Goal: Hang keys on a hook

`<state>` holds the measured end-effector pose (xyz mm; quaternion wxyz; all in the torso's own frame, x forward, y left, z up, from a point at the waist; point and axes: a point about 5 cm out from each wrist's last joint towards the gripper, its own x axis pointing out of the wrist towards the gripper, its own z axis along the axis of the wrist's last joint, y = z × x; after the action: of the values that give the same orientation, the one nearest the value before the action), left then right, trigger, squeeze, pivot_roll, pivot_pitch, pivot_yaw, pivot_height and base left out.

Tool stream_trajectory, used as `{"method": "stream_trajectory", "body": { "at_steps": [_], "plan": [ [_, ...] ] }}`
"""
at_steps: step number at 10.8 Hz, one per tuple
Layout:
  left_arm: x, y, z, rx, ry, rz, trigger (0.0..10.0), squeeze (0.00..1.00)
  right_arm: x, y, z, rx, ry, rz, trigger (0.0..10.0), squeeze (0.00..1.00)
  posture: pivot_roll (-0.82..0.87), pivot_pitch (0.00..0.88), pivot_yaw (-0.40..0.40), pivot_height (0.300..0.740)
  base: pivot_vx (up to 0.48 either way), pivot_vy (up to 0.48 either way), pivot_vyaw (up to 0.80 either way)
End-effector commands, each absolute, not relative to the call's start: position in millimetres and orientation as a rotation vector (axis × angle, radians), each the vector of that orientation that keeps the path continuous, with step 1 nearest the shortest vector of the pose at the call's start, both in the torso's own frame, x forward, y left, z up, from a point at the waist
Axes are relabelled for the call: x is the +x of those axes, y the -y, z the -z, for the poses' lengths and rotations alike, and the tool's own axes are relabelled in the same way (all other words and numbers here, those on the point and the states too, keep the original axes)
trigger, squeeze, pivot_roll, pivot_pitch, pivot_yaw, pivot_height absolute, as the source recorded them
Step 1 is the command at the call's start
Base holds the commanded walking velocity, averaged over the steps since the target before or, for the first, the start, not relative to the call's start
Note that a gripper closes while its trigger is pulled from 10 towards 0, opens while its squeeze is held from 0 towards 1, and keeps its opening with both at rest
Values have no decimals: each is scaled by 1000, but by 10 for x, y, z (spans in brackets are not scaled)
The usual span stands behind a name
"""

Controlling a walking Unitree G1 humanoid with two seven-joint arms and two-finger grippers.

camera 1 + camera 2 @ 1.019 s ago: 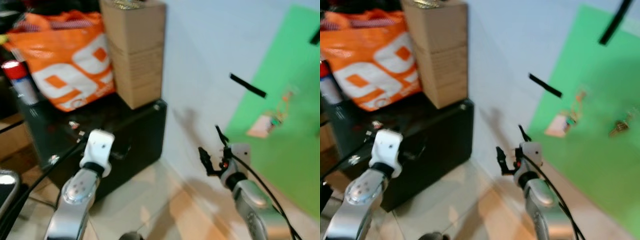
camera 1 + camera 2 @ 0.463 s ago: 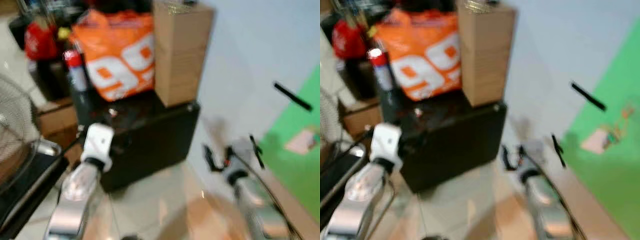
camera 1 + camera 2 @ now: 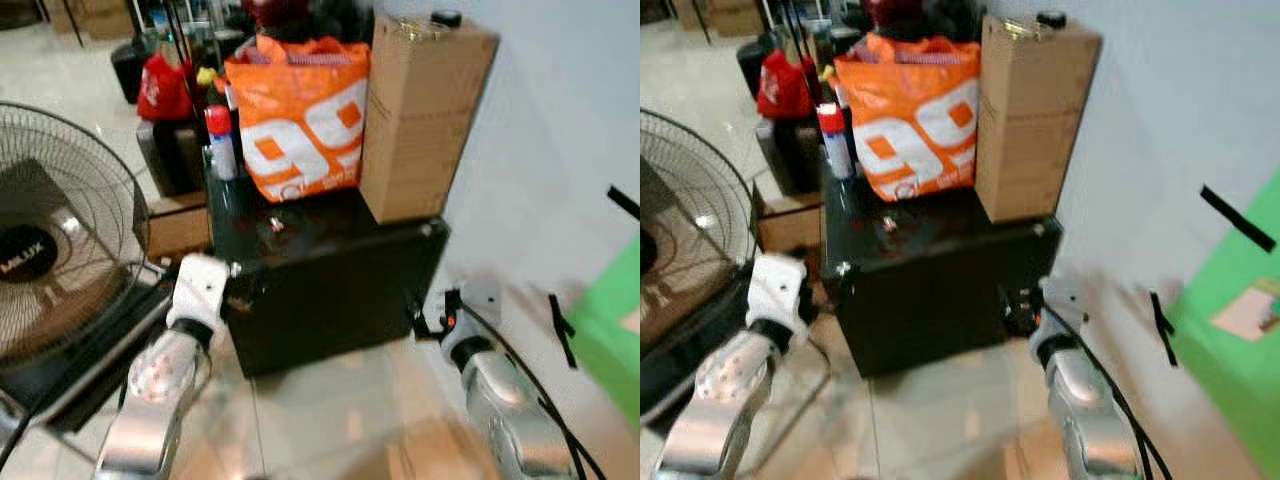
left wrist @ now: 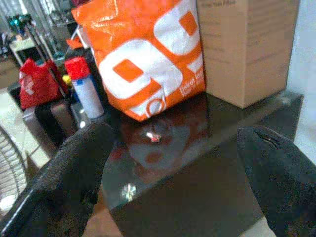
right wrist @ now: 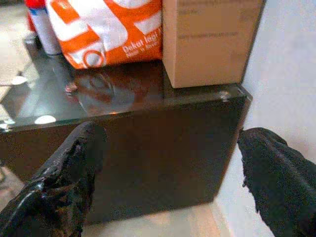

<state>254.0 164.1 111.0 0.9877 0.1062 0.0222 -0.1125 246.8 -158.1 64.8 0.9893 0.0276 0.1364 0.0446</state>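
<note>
Keys [image 4: 154,137] lie mid-tabletop [image 3: 330,240], before the orange bag [image 3: 298,115].
Left claw [image 4: 173,182] and right claw [image 5: 168,182] gape wide, empty.

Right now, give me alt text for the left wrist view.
The open left claw faces a glossy black cabinet top where a small shiny item, possibly the keys, lies before an orange bag. A cardboard box stands beside the bag, a red-capped spray can on its other side.

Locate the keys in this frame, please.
The keys lie on the glossy top of the black cabinet, just in front of the orange bag, ahead of the robot and nearer its left arm.
</note>
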Motion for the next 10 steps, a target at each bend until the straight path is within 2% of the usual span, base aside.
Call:
{"method": "stream_trajectory", "body": {
  "at_steps": [1, 10],
  "plan": [
    [2545, -1684, -1082, 220, -60, 218, 10000, 0, 2505, 1573, -668, 49, -272, -84, 10000, 1000, 5, 0, -4, 740, 337, 0, 0],
    [2589, -1703, -1112, 226, -46, 210, 10000, 0, 2597, 1539, -661, 19, -267, -102, 10000, 1000, 26, 0, -19, 740, 376, 0, 0]
  ]
}}
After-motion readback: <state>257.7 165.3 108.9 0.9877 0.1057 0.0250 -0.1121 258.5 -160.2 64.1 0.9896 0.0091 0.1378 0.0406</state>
